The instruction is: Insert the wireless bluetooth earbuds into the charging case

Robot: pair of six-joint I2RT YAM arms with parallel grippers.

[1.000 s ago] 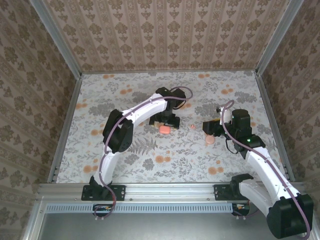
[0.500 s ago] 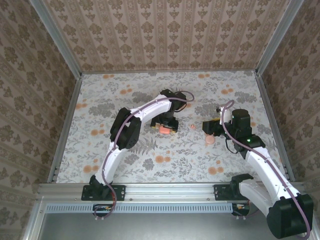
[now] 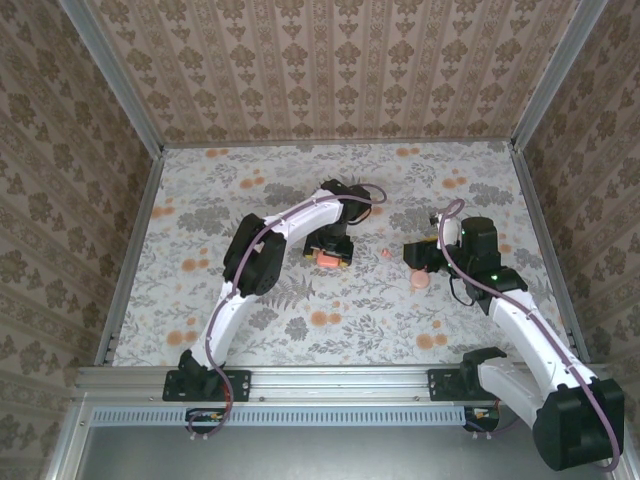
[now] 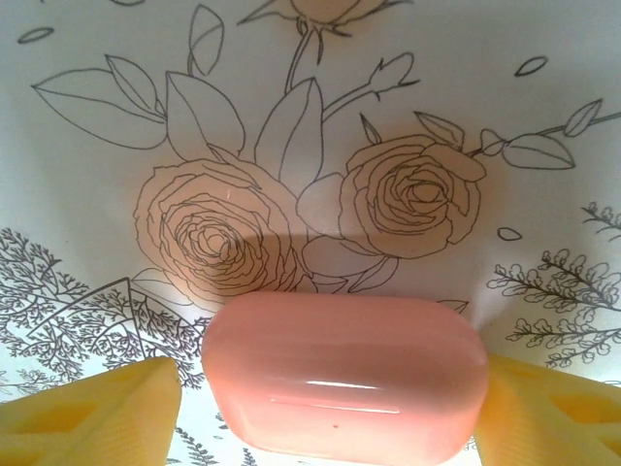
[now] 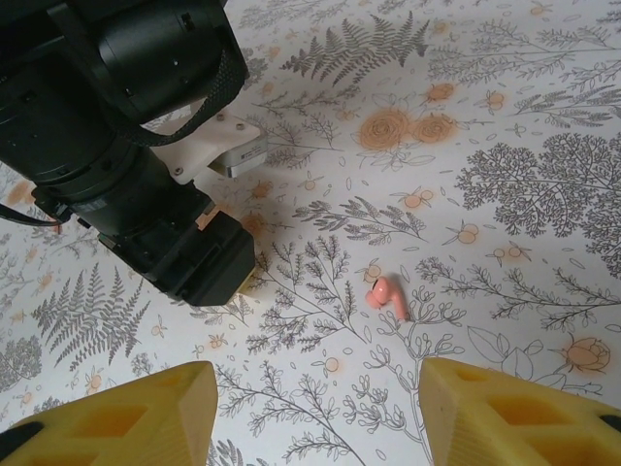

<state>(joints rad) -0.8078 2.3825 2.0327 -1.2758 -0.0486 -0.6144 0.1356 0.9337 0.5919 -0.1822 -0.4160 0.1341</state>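
The charging case (image 4: 344,374), a coral-pink rounded box with its lid down, lies on the floral table between the yellow fingers of my left gripper (image 4: 330,413). The right finger (image 4: 553,408) is against the case; a narrow gap shows at the left finger (image 4: 107,413). From above, the case (image 3: 328,259) sits under that gripper (image 3: 331,250). One of the earbuds (image 5: 388,294), small and pink, lies loose on the table ahead of my right gripper (image 5: 310,413), whose fingers stand wide apart with nothing between them. In the top view this earbud (image 3: 386,254) lies between the left gripper and the right gripper (image 3: 414,256).
A round pale-pink disc (image 3: 420,281) lies just below my right gripper. The left arm's black wrist (image 5: 126,126) looms at the left of the right wrist view. Patterned walls enclose the table on three sides.
My left gripper has come down over the case and its jaws have narrowed around it. The right arm has hardly moved.
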